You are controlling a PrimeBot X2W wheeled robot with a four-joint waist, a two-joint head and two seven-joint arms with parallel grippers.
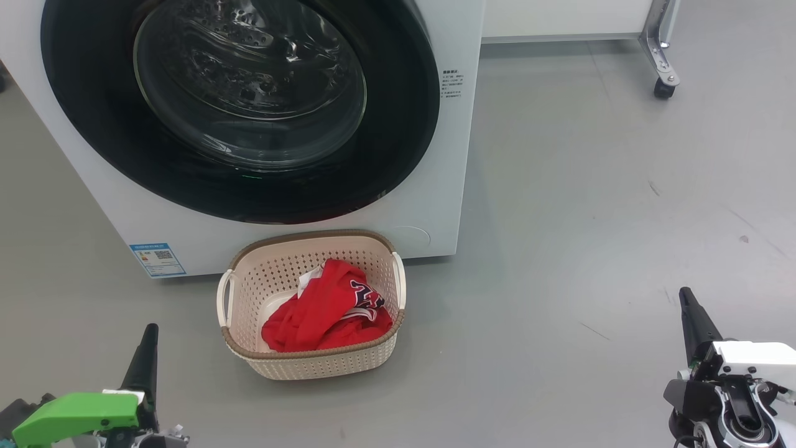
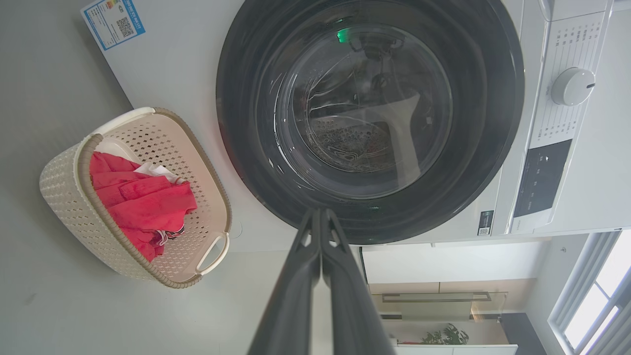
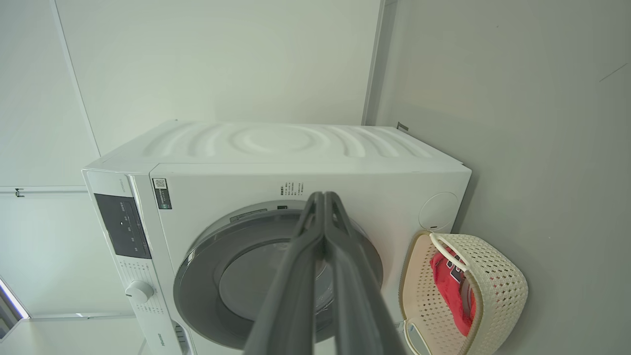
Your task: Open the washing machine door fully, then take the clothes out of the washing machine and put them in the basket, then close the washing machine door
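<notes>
The white washing machine (image 1: 435, 155) fills the upper left of the head view, and its black-rimmed round door (image 1: 242, 106) lies flat against the front, closed. Just below the door on the grey floor stands the cream basket (image 1: 311, 367), holding the red clothes (image 1: 326, 311) with a navy-and-white print. The left wrist view also has the door (image 2: 369, 118), the basket (image 2: 64, 197) and the clothes (image 2: 143, 202). My left gripper (image 1: 149, 330) is low at the left, shut and empty. My right gripper (image 1: 686, 295) is low at the right, shut and empty. Both stand well back from machine and basket.
A white frame on a castor wheel (image 1: 664, 87) stands at the far right behind the machine. Open grey floor (image 1: 591, 218) stretches right of the machine and around the basket. The machine's control panel with a knob (image 2: 572, 86) appears in the left wrist view.
</notes>
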